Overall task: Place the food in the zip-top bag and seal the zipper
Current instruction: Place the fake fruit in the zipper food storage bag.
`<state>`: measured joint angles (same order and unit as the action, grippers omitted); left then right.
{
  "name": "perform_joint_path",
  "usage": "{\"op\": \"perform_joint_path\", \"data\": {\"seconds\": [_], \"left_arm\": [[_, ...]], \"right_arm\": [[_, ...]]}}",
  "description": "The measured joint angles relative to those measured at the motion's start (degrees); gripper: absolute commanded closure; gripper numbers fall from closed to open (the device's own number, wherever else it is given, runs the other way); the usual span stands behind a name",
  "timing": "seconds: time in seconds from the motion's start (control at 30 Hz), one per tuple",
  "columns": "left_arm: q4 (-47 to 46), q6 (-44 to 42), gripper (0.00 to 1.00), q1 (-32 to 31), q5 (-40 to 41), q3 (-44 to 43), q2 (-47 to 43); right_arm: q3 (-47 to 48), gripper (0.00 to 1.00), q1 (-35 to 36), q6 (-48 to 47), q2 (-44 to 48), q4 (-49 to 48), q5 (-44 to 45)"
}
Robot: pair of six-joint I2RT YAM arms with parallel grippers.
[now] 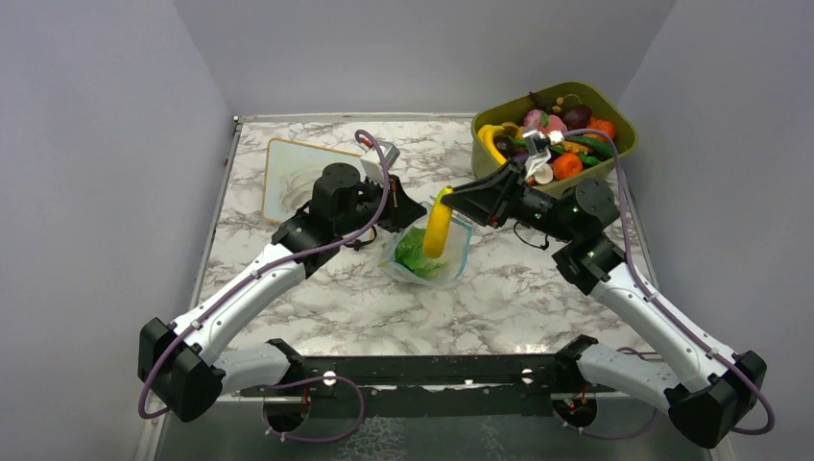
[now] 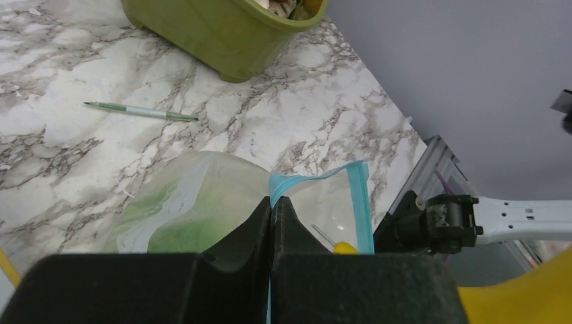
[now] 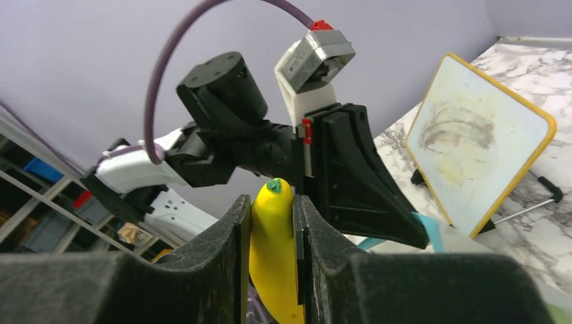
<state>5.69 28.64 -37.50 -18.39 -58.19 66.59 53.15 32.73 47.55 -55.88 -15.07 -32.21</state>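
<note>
The clear zip-top bag (image 1: 427, 252) lies at the table's middle with green lettuce (image 1: 413, 252) inside. My left gripper (image 1: 408, 213) is shut on the bag's teal-blue zipper strip (image 2: 317, 177) at the mouth edge and holds it up; in the left wrist view its tips (image 2: 272, 204) pinch the strip. My right gripper (image 1: 459, 199) is shut on a long yellow food piece (image 1: 438, 224) with a green stem tip (image 3: 273, 185). The piece hangs above the bag. More toy food fills the olive-green tub (image 1: 614, 113).
The olive-green tub (image 2: 222, 40) stands at the back right corner. A yellow-framed white board (image 1: 288, 178) rests at the back left, also in the right wrist view (image 3: 472, 142). A green pen (image 2: 141, 111) lies on the marble near the tub.
</note>
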Motion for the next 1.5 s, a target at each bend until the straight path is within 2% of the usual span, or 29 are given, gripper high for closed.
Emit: {"op": "perform_joint_path", "data": {"seconds": [0.27,0.53,0.97,1.23,1.5], "left_arm": [[0.0,3.2,1.0,0.0,-2.5,0.0,-1.3],[-0.6,6.2,1.0,0.0,-4.0,0.3,-4.4],[-3.2,10.6,1.0,0.0,-7.2,3.8,-7.6],[-4.8,11.3,1.0,0.0,-8.5,5.2,-7.6],[-5.1,11.6,1.0,0.0,-9.5,6.3,-7.5]], "right_arm": [[-6.0,0.9,0.6,-12.5,-0.5,-2.6,2.1],[-14.4,0.91,0.7,-20.2,0.2,-7.2,1.4],[-17.7,0.91,4.3,-38.7,-2.4,-11.7,1.4],[-18.1,0.91,9.3,-44.9,-5.3,-11.5,2.2],[-18.1,0.91,11.6,-46.2,-7.9,-10.6,6.4]]}}
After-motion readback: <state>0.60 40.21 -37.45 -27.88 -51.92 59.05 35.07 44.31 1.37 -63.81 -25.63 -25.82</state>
